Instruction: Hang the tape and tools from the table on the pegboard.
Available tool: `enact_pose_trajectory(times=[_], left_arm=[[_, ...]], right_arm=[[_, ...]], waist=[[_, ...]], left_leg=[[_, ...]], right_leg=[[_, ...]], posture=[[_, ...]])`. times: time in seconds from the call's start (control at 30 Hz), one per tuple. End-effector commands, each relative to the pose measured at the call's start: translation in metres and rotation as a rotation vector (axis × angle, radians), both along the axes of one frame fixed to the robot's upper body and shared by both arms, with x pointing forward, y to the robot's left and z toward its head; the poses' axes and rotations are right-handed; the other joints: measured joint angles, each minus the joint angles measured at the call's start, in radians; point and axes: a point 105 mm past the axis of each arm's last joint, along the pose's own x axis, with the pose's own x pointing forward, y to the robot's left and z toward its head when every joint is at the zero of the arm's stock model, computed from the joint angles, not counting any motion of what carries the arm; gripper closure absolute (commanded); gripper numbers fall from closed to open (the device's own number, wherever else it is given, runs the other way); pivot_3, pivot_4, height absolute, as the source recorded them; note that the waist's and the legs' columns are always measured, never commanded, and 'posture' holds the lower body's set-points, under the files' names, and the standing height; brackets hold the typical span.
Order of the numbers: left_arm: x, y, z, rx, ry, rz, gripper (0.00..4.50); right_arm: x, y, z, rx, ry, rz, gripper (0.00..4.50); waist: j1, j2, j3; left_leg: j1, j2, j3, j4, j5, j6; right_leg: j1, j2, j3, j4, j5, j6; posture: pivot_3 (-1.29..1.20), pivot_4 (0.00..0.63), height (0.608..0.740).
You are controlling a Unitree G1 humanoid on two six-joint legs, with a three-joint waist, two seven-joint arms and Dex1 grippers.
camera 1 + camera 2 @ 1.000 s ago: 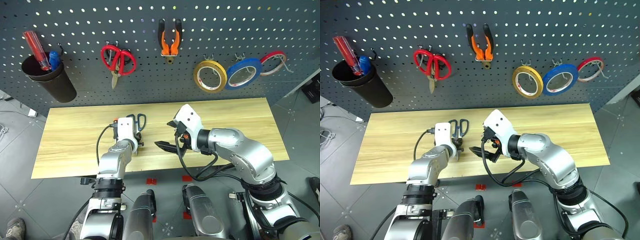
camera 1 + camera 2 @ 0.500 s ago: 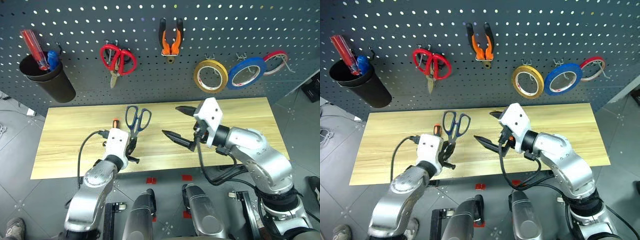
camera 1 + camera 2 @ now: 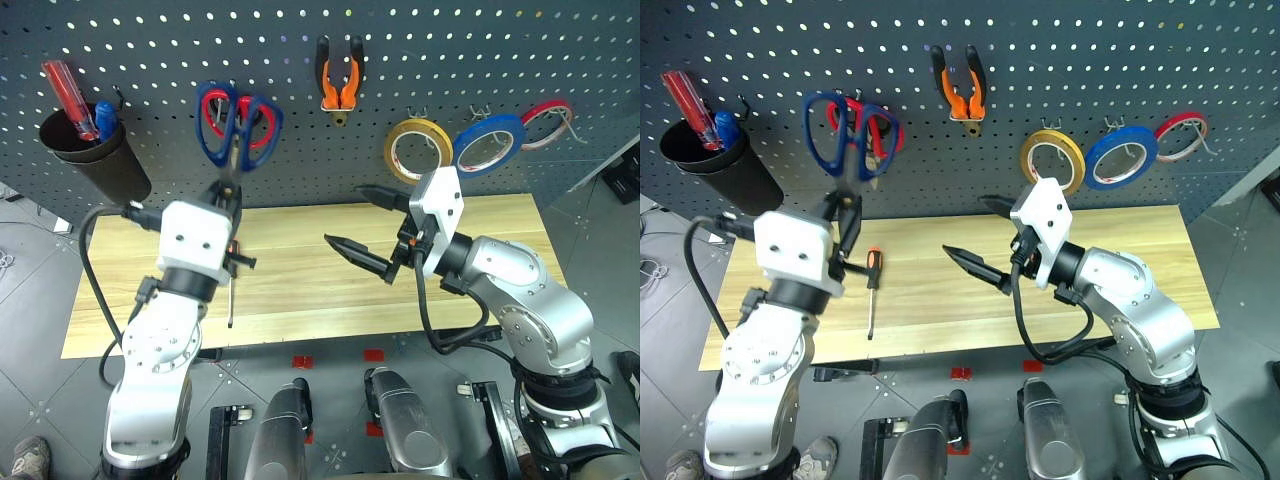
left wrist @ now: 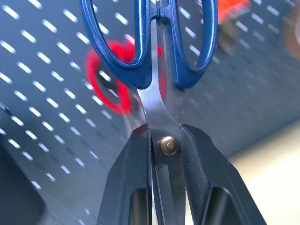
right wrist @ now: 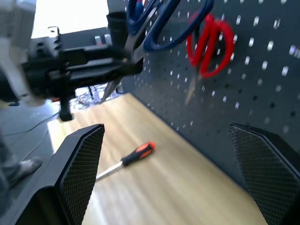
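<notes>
Before the pegboard [image 3: 150, 40], the raised left claw [image 3: 228, 190] clamps the scissors [image 3: 238, 128] handles-up; right claw [image 3: 368, 228] gapes wide.

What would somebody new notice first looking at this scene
The left hand stands out, holding blue-handled scissors by the blades, handles up, in front of the pegboard near the hanging red scissors. On the table, a screwdriver lies beside that arm. The right hand hangs open above the tabletop.

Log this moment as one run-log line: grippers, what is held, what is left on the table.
left gripper: shut on blue-handled scissors, raised at pegboard | right gripper: open, empty | table: screwdriver left | hung: pliers, blue tape
</notes>
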Motion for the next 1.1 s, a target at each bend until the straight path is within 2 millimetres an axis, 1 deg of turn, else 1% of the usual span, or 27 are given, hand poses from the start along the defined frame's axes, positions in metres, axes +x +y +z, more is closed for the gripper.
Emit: enact_pose_trajectory(times=[0.03,0.07,0.2,0.27,0.37,0.53,0.6,0.67,0.73,0.8,0.83,0.87,0.9,1.0,1.1], left_arm=[[0.009,0.005,-0.005,-0.039,0.036,-0.004,3.92],[0.011,0.006,-0.006,-0.055,0.045,-0.001,3.92],[0.023,-0.002,-0.022,-0.048,0.129,-0.066,3.92],[0.026,-0.002,-0.023,-0.052,0.133,-0.071,3.92],[0.031,0.003,-0.028,-0.078,0.152,-0.048,3.92],[0.032,0.003,-0.031,-0.139,0.169,-0.050,3.94],[0.032,0.003,-0.033,-0.145,0.175,-0.040,3.22],[0.031,0.007,-0.041,-0.161,0.207,-0.011,2.74],[0.029,0.021,-0.073,-0.250,0.357,0.043,2.11],[0.028,0.039,-0.102,-0.293,0.494,0.107,1.53],[0.029,0.048,-0.112,-0.309,0.546,0.142,1.53],[0.030,0.060,-0.118,-0.316,0.580,0.185,1.53],[0.031,0.066,-0.123,-0.319,0.610,0.206,1.53],[0.037,0.080,-0.128,-0.325,0.667,0.244,1.53],[0.051,0.094,-0.131,-0.353,0.714,0.265,1.53]], right_arm=[[-0.003,0.007,0.012,0.022,-0.060,0.028,0.00],[-0.002,0.008,0.014,0.024,-0.066,0.031,0.00],[0.000,0.014,0.023,0.044,-0.087,0.046,0.00],[-0.001,0.015,0.024,0.050,-0.092,0.051,0.00],[0.000,0.016,0.026,0.055,-0.098,0.050,0.00],[0.001,0.018,0.029,0.074,-0.106,0.042,0.00],[0.002,0.020,0.027,0.071,-0.099,0.039,0.00],[0.004,0.020,0.020,0.054,-0.067,0.022,0.00],[0.007,0.025,-0.002,-0.012,0.012,-0.003,0.00],[0.007,0.031,-0.019,-0.057,0.091,-0.015,0.00],[0.007,0.034,-0.023,-0.067,0.119,-0.025,0.00],[0.007,0.039,-0.027,-0.088,0.161,-0.036,0.00],[0.007,0.041,-0.030,-0.108,0.191,-0.045,0.00],[0.005,0.047,-0.033,-0.119,0.273,-0.045,0.00],[0.004,0.056,-0.033,-0.124,0.319,-0.029,0.00]], waist=[[-0.003,0.000,0.000],[-0.004,0.000,0.000],[-0.011,0.000,0.000],[-0.011,0.000,0.000],[-0.011,0.000,0.000],[-0.012,0.000,0.000],[-0.012,0.000,0.000],[-0.013,0.000,0.000],[-0.014,0.000,0.000],[-0.018,0.000,0.000],[-0.019,0.000,0.001],[-0.019,0.000,0.003],[-0.019,0.001,0.005],[-0.016,0.001,0.008],[-0.009,0.001,0.012]], left_leg=[[0.000,0.000,0.000,0.000,0.000,0.000],[0.000,0.000,0.000,0.000,0.000,0.000],[-0.001,0.001,0.000,0.000,0.000,0.000],[-0.001,0.001,0.000,0.000,0.000,0.000],[-0.001,0.001,0.000,0.001,0.000,0.000],[-0.001,0.001,0.000,0.001,0.000,0.000],[-0.001,0.001,0.000,0.001,0.000,0.000],[-0.001,0.001,0.000,0.001,0.000,0.000],[-0.001,0.001,0.000,0.001,0.000,0.000],[0.000,0.001,0.000,0.001,0.000,0.000],[0.000,0.001,0.000,0.000,0.000,0.000],[0.000,0.002,0.000,0.000,0.000,0.000],[0.000,0.002,0.000,0.000,0.000,0.000],[0.000,0.004,-0.001,0.001,0.001,0.000],[0.000,0.003,-0.001,0.002,0.001,0.000]], right_leg=[[0.000,0.000,0.000,0.000,0.000,0.000],[0.000,0.000,0.000,0.000,0.000,0.000],[-0.001,0.000,0.000,0.000,0.000,0.000],[-0.001,0.000,0.000,0.000,0.000,0.000],[-0.001,0.000,0.000,0.000,0.000,0.000],[-0.001,0.000,0.000,0.000,0.000,0.000],[-0.001,0.000,0.000,0.000,0.000,0.000],[-0.001,0.000,0.000,0.001,0.000,0.000],[-0.001,0.000,0.000,0.001,0.000,0.000],[0.000,0.000,0.001,0.000,0.000,0.000],[-0.001,0.000,0.001,0.001,0.000,0.000],[-0.001,0.001,0.001,0.001,0.000,0.000],[-0.002,0.002,0.001,0.002,0.000,0.000],[-0.002,0.003,0.000,0.003,0.002,-0.003],[-0.001,0.003,0.000,0.002,0.002,-0.002]], posture=[[-0.31,0.370,0.740],[-0.31,0.370,0.740],[-0.32,0.370,0.740],[-0.32,0.370,0.740],[-0.32,0.371,0.740],[-0.32,0.377,0.740],[-0.32,0.377,0.740],[-0.32,0.382,0.740],[-0.32,0.391,0.740],[-0.32,0.400,0.740],[-0.31,0.402,0.740],[-0.31,0.408,0.740],[-0.31,0.411,0.740],[-0.31,0.423,0.740],[-0.30,0.433,0.740]])
